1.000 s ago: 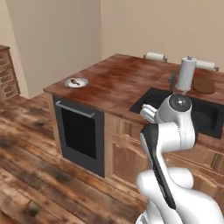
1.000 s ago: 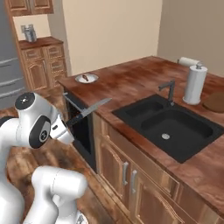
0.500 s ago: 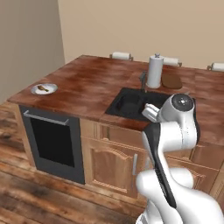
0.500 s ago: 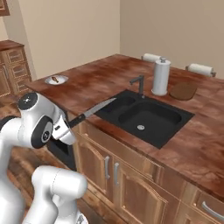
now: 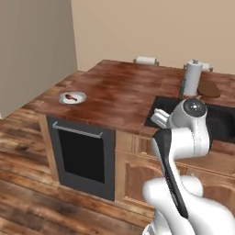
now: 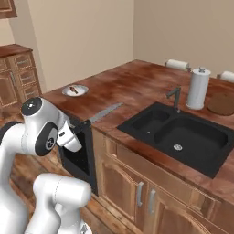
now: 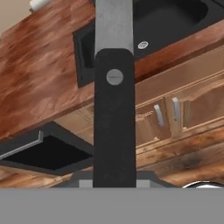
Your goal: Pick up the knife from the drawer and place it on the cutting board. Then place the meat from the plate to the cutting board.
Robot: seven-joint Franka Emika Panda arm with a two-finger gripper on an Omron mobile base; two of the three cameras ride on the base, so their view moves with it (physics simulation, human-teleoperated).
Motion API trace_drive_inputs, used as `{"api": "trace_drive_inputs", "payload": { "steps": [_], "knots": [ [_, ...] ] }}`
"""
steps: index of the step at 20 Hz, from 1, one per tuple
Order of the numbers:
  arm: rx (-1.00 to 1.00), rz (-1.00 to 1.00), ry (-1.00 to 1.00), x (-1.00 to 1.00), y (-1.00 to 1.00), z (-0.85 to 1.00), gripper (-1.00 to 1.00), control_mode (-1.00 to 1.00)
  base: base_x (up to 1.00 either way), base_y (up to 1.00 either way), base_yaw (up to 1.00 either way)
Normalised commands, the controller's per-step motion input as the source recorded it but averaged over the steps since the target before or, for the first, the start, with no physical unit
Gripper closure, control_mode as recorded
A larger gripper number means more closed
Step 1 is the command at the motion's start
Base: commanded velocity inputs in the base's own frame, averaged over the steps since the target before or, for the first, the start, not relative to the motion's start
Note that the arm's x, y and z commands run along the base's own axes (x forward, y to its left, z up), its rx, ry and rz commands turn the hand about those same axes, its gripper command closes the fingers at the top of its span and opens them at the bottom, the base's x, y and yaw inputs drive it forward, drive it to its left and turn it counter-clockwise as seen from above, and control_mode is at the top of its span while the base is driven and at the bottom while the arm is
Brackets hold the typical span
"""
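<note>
Here the reddish countertop (image 6: 137,82) spreads ahead of the pincer (image 6: 78,132), its black sink (image 6: 178,132) off to the pincer's right. The cutting board (image 6: 222,103) lies far beyond that sink. The plate (image 6: 75,90), with the meat (image 6: 73,88), sits ahead-left. The pincer clamps the knife (image 6: 98,115) by its dark handle, blade pointing out over the counter edge.

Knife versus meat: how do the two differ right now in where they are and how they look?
The knife is held in the gripper, its blade out over the counter edge; the meat lies on the plate on the counter. The knife is long and slim, with a grey blade and black handle; the meat is a small reddish-brown lump. Neither is on the cutting board, which lies beyond the sink.
</note>
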Motion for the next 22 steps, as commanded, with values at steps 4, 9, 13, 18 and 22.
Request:
{"api": "trace_drive_inputs", "payload": {
  "steps": [4, 9, 13, 18, 22],
  "knots": [
    [0.0, 0.0, 0.0, 0.0, 0.0, 0.0, 1.0, 1.0, 0.49, 1.0, -0.04],
    [0.0, 0.0, 0.0, 0.0, 0.0, 0.0, 1.0, 1.0, 0.36, 1.0, -0.03],
    [0.0, 0.0, 0.0, 0.0, 0.0, 0.0, 1.0, 1.0, 0.31, 1.0, -0.02],
    [0.0, 0.0, 0.0, 0.0, 0.0, 0.0, 1.0, 1.0, 0.31, 1.0, -0.02],
    [0.0, 0.0, 0.0, 0.0, 0.0, 0.0, 1.0, 1.0, 0.34, 1.0, -0.02]
  ]
}}
